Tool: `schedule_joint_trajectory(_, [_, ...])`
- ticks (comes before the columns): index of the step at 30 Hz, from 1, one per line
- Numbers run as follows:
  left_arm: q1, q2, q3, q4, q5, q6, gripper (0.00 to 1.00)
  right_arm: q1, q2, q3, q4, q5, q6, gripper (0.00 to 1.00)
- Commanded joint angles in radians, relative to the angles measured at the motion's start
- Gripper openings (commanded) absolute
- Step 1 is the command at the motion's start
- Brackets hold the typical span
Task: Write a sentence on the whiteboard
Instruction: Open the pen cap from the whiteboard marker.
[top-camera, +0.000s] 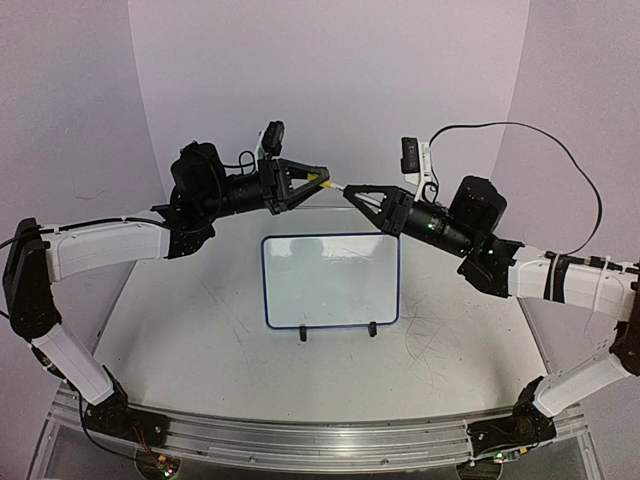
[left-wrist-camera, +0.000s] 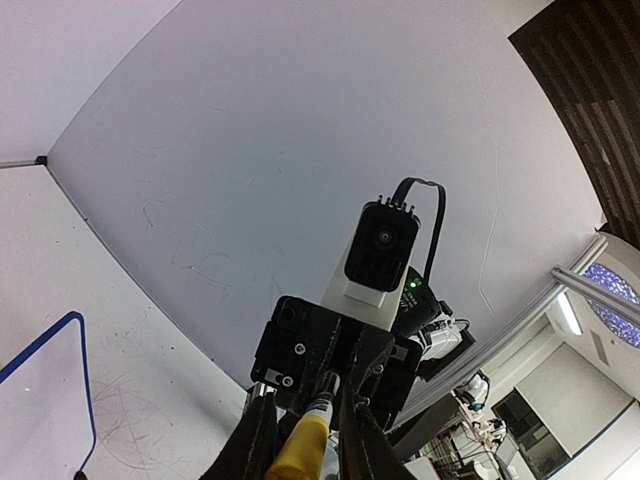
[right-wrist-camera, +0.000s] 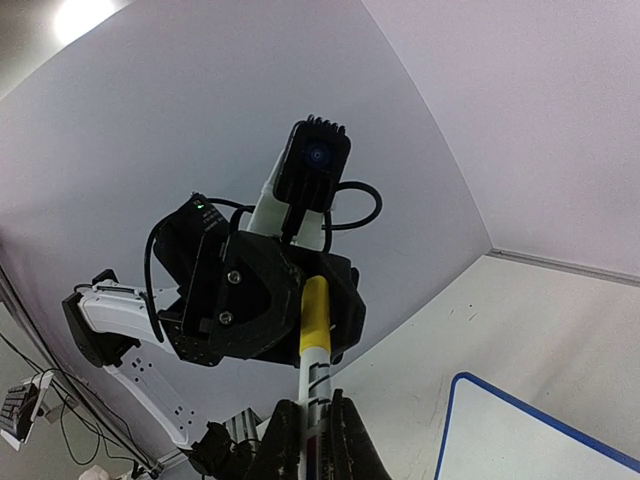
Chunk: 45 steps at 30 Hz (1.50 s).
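Yellow plastic marks the meeting point of the two arms: the yellow cap (top-camera: 322, 180) of a marker (top-camera: 333, 185) sits at the tip of the left gripper (top-camera: 318, 178), while the pen's white barrel runs across to the right gripper (top-camera: 350, 193). Both arms are raised well above the table (top-camera: 200, 330), upper links climbing outward from the bases at the near edge, elbows bent, forearms reaching inward so that the two grippers face each other nose to nose, roughly level, over the far edge of the whiteboard (top-camera: 330, 290). In the left wrist view the left arm's fingers (left-wrist-camera: 262, 440) lie close against either side of the cap (left-wrist-camera: 300, 450), gripping it, with the right gripper's black body (left-wrist-camera: 330, 350) straight ahead. In the right wrist view the right arm's fingers (right-wrist-camera: 285, 445) are pressed together on the white barrel (right-wrist-camera: 315, 380), and the cap end (right-wrist-camera: 315, 310) disappears into the left gripper (right-wrist-camera: 270, 300) opposite. The whiteboard rests on the table below and between the arms, on its two small black feet, long side toward the bases, apart from both grippers; a blue-framed corner shows in each wrist view (left-wrist-camera: 40, 420) (right-wrist-camera: 540, 440). Whether its white face carries any writing cannot be told at this size.
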Motion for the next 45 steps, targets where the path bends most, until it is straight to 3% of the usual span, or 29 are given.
schedule_joint_trajectory(1, [0.000,-0.015,0.034,0.022,0.036,0.001,0.23,0.002,0.006,0.044,0.021,0.016,0.001,0.00])
schedule_joint_trajectory(10, [-0.001,-0.010,0.040,0.022,0.040,0.002,0.23,0.002,0.006,0.048,0.016,0.022,-0.006,0.00])
schedule_joint_trajectory(17, [-0.001,-0.005,0.041,0.022,0.048,-0.001,0.16,0.002,0.000,0.045,0.013,0.029,-0.011,0.00])
schedule_joint_trajectory(21, [-0.001,-0.010,0.036,0.022,0.046,0.003,0.23,0.002,-0.002,0.044,0.007,0.034,-0.013,0.00])
schedule_joint_trajectory(25, [-0.001,-0.015,0.031,0.022,0.044,0.002,0.23,0.002,-0.002,0.043,0.006,0.035,-0.012,0.00])
schedule_joint_trajectory(33, [-0.001,-0.019,0.028,0.022,0.041,0.004,0.01,0.002,0.000,0.045,0.004,0.033,-0.010,0.00])
schedule_joint_trajectory(45, [0.029,-0.075,-0.013,0.022,-0.020,0.016,0.00,0.002,-0.056,-0.009,0.014,0.092,-0.026,0.00])
